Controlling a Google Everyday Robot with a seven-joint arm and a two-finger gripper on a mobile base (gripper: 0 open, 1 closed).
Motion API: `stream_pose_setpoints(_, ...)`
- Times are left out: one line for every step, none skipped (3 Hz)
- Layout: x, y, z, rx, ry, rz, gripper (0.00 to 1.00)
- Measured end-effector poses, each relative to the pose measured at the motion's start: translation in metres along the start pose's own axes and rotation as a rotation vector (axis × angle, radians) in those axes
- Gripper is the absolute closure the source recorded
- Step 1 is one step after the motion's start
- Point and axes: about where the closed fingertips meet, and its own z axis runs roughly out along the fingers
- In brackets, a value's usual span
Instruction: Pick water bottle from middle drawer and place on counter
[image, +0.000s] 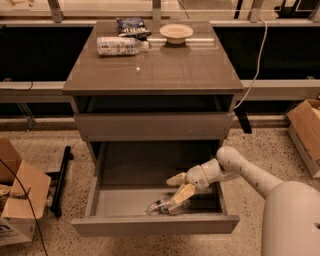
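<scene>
The water bottle, small, clear and ribbed, lies on its side in the tray of the open middle drawer, close behind the drawer front. My gripper reaches in from the right and sits just above the bottle's right end. Its fingers are spread apart, and the lower one touches or nearly touches the bottle. The counter is the glossy top slab of the cabinet, well above the gripper.
On the counter's back edge lie a larger bottle with a white label, a dark snack bag and a pale bowl. The closed drawer front overhangs the open drawer. Cardboard boxes stand at left and right.
</scene>
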Motion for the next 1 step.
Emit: stream_pose_setpoints(0.0000,0.0000,0.0002,0.000,0.000,0.000,0.00)
